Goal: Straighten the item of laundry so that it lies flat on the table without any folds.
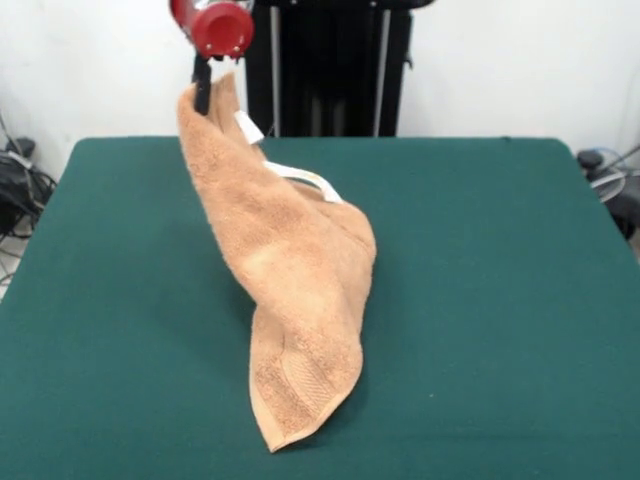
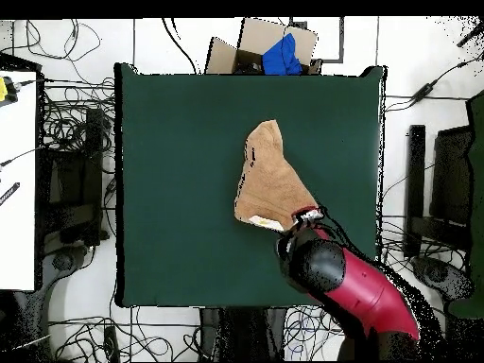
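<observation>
The gripper (image 1: 204,88) is pinched closed on one corner of the towel (image 1: 290,270), holding that corner well above the table (image 1: 500,300) at about eleven o'clock in the front view, just under the red end of the arm (image 1: 215,25). From that raised corner the cloth falls in a long slanted drape toward six o'clock, where its lower end, with a woven border band showing, rests on the green surface near the front edge. The held corner is high and the far end is grounded, probably so that the towel's own weight pulls the folds out along its length; a lifted corner also gives the arm a line along which to drag the cloth open. The towel is not flat: it is doubled lengthwise, with one layer curled over the other along the edge toward three o'clock. White tags (image 1: 300,178) hang from the upper edge just below the grip. In the overhead view the towel (image 2: 269,180) reads as a narrow wedge a little toward three o'clock of the table's (image 2: 170,142) centre, its point at twelve o'clock and its wide end at about five o'clock, where the arm (image 2: 354,284) covers the grip. The task looks only partly done; spreading the doubled layers would likely call for lowering the corner while drawing it away from the grounded end.
</observation>
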Motion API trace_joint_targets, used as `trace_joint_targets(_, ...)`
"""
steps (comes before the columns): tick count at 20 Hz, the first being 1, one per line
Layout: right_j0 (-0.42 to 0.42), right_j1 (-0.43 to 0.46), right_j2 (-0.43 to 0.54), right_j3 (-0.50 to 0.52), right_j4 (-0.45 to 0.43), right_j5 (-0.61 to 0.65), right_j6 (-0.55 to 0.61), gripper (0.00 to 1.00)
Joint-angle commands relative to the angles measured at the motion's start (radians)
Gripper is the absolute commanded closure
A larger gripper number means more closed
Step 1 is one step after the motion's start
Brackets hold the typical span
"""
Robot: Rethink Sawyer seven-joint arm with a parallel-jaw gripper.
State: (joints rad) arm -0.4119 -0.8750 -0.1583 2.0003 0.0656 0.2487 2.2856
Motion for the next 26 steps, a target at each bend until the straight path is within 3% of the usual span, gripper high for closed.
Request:
trace_joint_targets(1,-0.028,0.038,0.128,0.053,-0.12,-0.032,-0.046,1.0)
trace_joint_targets(6,0.007,0.054,0.093,0.02,-0.171,-0.037,-0.007,1.0)
trace_joint_targets(15,-0.186,0.091,0.237,-0.126,-0.296,0.088,-0.198,1.0)
trace_joint_targets(26,-0.232,0.092,0.295,-0.218,-0.414,0.187,-0.216,1.0)
